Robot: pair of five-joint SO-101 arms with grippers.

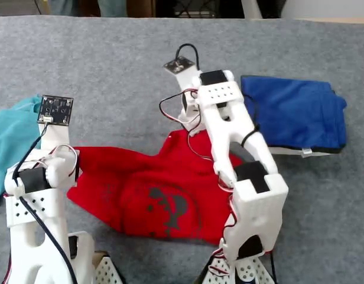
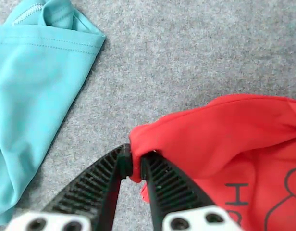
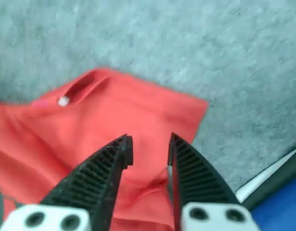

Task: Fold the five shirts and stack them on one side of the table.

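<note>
The grey felt desk (image 1: 111, 59) carries a limp red printed cloth shirt (image 1: 129, 177), spread between your arms. Your left jaws pinch one corner tight; your right jaws hang part-open above another edge. It looks light and floppy, so take hems, not the middle.

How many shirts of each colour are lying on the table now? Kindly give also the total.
red shirt: 1
turquoise shirt: 1
blue shirt, folded: 1
Total: 3 shirts clearly seen. The dark edge under the blue shirt may belong to further folded shirts, but I cannot tell.
</note>
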